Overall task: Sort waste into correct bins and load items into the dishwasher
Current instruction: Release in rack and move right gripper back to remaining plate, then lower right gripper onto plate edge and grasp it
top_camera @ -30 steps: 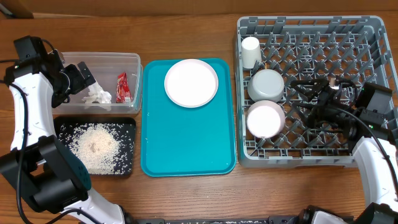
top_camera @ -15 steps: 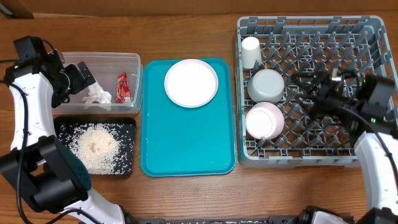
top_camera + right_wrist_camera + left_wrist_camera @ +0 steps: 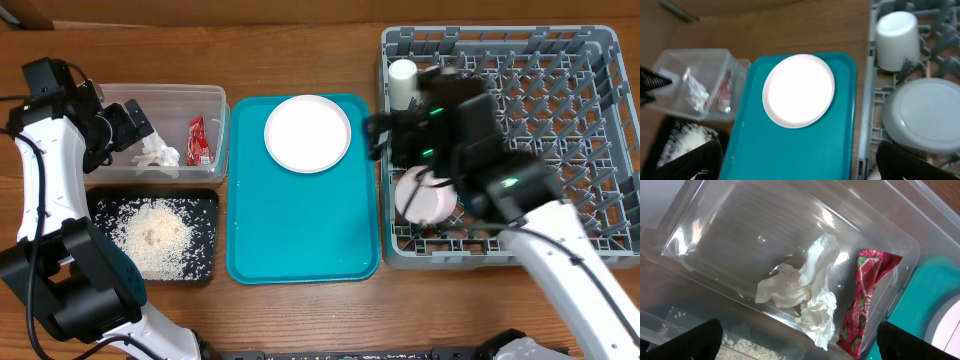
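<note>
A crumpled white tissue (image 3: 810,292) and a red snack wrapper (image 3: 862,302) lie in the clear tub (image 3: 215,100). My left gripper (image 3: 130,125) hovers open above them, holding nothing. Rice (image 3: 155,235) is heaped in the black tray (image 3: 100,205). The white plate (image 3: 308,133) rests at the top of the teal tray (image 3: 300,230). In the grey dish rack (image 3: 560,80) stand a white cup (image 3: 402,75), a grey bowl (image 3: 927,115) and a pinkish bowl (image 3: 425,195). My right gripper (image 3: 383,135) hangs open and empty over the rack's left edge, facing the plate (image 3: 799,90).
The right arm lies blurred across the rack's left half and covers most of the grey bowl from overhead. The tub and black tray sit next to each other at the table's left, close to the teal tray's edge. Bare wood shows along the front.
My right arm has swung from the rack's right side leftward across it to its left edge. The left arm and all objects have stayed put.
</note>
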{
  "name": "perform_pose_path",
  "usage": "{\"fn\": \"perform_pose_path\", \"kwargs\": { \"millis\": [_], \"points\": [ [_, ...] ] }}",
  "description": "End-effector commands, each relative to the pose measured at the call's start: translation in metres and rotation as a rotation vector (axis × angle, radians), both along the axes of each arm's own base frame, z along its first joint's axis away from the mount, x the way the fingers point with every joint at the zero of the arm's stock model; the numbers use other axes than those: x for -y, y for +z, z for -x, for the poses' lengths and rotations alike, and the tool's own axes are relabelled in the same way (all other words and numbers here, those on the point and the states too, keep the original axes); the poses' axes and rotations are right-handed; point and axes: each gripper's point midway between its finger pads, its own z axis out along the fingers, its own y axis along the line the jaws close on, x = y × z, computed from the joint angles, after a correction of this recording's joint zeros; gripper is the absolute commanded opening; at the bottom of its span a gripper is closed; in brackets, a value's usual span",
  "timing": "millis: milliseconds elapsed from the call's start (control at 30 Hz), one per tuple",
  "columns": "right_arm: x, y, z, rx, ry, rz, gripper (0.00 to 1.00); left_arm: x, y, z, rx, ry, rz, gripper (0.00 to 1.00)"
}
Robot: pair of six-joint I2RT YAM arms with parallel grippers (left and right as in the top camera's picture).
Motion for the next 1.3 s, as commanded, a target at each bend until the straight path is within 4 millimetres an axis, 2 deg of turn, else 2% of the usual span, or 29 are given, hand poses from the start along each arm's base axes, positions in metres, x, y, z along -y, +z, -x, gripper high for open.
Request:
{"fn": "perform_pose_path", "kwargs": {
  "millis": [0,100,267,367,467,533,600,767,933,1133,1167,1267],
  "points": [
    [-0.028,-0.016,-0.006,0.078,0.036,0.189,1.0,0.004,0.019,-0.004,0.041,-0.028,-0.031,1.0],
    [-0.06,-0.044,-0.007,0.057,0.114,0.225,1.0,0.004,0.019,-0.004,0.041,-0.028,-0.031,1.0],
    [-0.08,-0.098,-0.019,-0.015,0.139,0.279,1.0,0.004,0.019,-0.004,0.041,-0.028,-0.031,1.0],
    [-0.085,-0.119,-0.025,-0.041,0.139,0.294,0.87,0.004,0.019,-0.004,0.041,-0.028,-0.031,1.0],
    [-0.092,-0.131,-0.033,-0.035,0.138,0.291,0.73,0.004,0.019,-0.004,0.041,-0.028,-0.031,1.0],
    [-0.096,-0.133,-0.038,-0.023,0.137,0.283,0.59,0.004,0.019,-0.004,0.041,-0.028,-0.031,1.0],
    [-0.099,-0.133,-0.043,-0.006,0.132,0.274,0.54,0.004,0.019,-0.004,0.041,-0.028,-0.031,1.0],
    [-0.106,-0.125,-0.053,0.045,0.12,0.24,0.23,0.004,0.019,-0.004,0.041,-0.028,-0.031,1.0],
    [-0.111,-0.114,-0.062,0.097,0.106,0.21,0.18,0.004,0.019,-0.004,0.041,-0.028,-0.031,1.0],
    [-0.097,-0.103,-0.078,0.169,0.004,0.246,0.19,0.004,0.019,-0.004,0.041,-0.028,-0.031,1.0],
    [-0.095,-0.103,-0.079,0.17,-0.005,0.248,0.31,0.004,0.019,-0.004,0.041,-0.028,-0.031,1.0],
    [-0.101,-0.105,-0.076,0.156,0.027,0.224,0.34,0.004,0.019,-0.004,0.041,-0.028,-0.031,1.0]
  ]
}}
